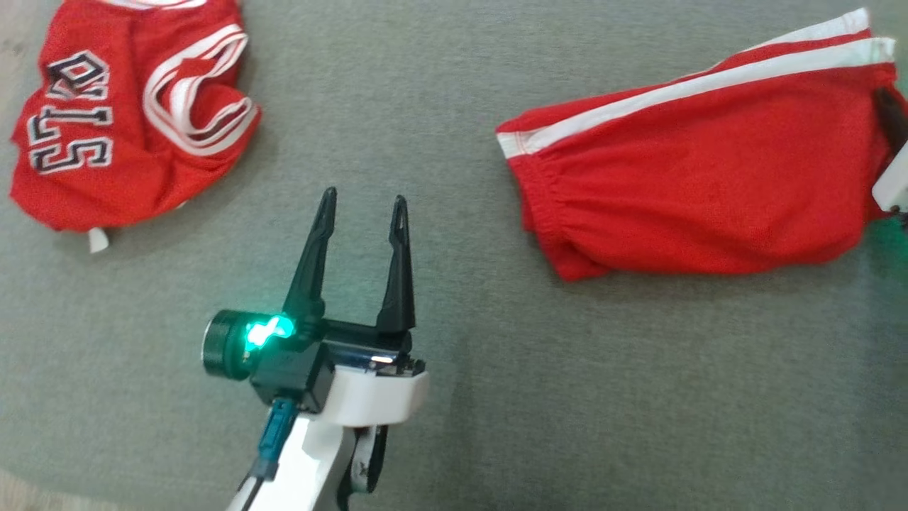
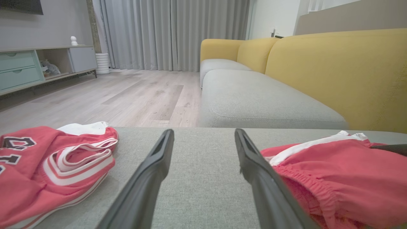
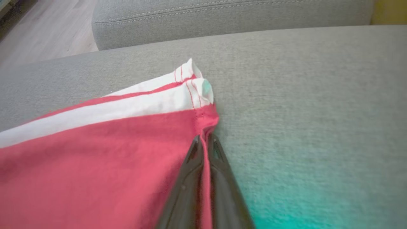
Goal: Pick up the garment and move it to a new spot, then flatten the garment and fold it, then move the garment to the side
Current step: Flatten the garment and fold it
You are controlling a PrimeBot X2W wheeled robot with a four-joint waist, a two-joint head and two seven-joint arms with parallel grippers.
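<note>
Red shorts [image 3: 95,152] hem — in right gripper [image 3: 205,138]

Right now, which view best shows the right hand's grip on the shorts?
Right wrist view: right hand shut on the red shorts, close up. Head view crops it at the edge; left wrist catches one finger.

Crops, head view
jersey [image 1: 106,128] top clipped; shorts [image 1: 709,184] right end partly covered by right gripper [image 1: 887,106], itself cut by the right edge.
</note>
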